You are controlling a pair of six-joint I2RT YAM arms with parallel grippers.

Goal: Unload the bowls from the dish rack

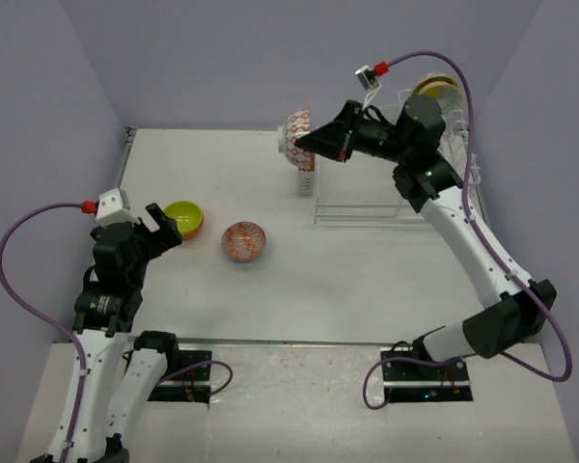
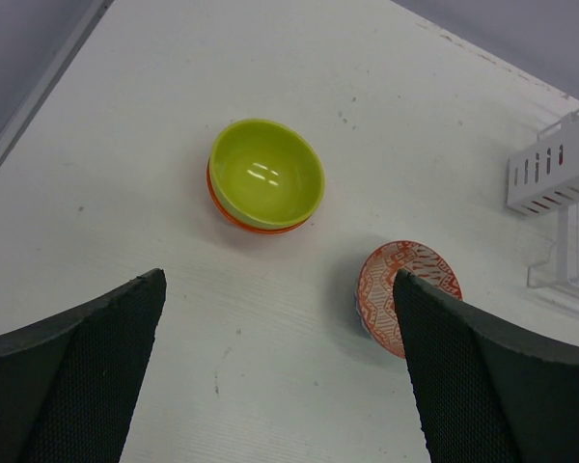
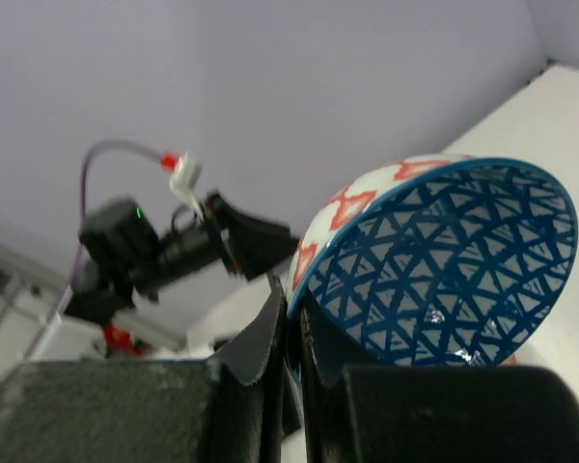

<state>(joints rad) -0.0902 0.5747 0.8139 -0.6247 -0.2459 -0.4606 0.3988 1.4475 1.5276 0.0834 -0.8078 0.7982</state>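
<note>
My right gripper (image 1: 311, 145) is shut on the rim of a blue patterned bowl (image 1: 295, 133), held tilted on its side in the air above the left end of the white dish rack (image 1: 367, 214). In the right wrist view the fingers (image 3: 291, 318) pinch the rim of that bowl (image 3: 444, 260). A lime-green bowl (image 1: 184, 217) rests on an orange one on the table at the left. An orange-red zigzag bowl (image 1: 244, 240) stands beside it. My left gripper (image 1: 164, 230) is open and empty, raised well above the table near the lime-green bowl (image 2: 266, 174).
The rack's small white cutlery basket (image 1: 307, 179) stands just below the held bowl and also shows as the basket (image 2: 550, 174) in the left wrist view. A yellowish bowl (image 1: 436, 92) sits in the rack's tall far section. Purple walls close in the table on three sides.
</note>
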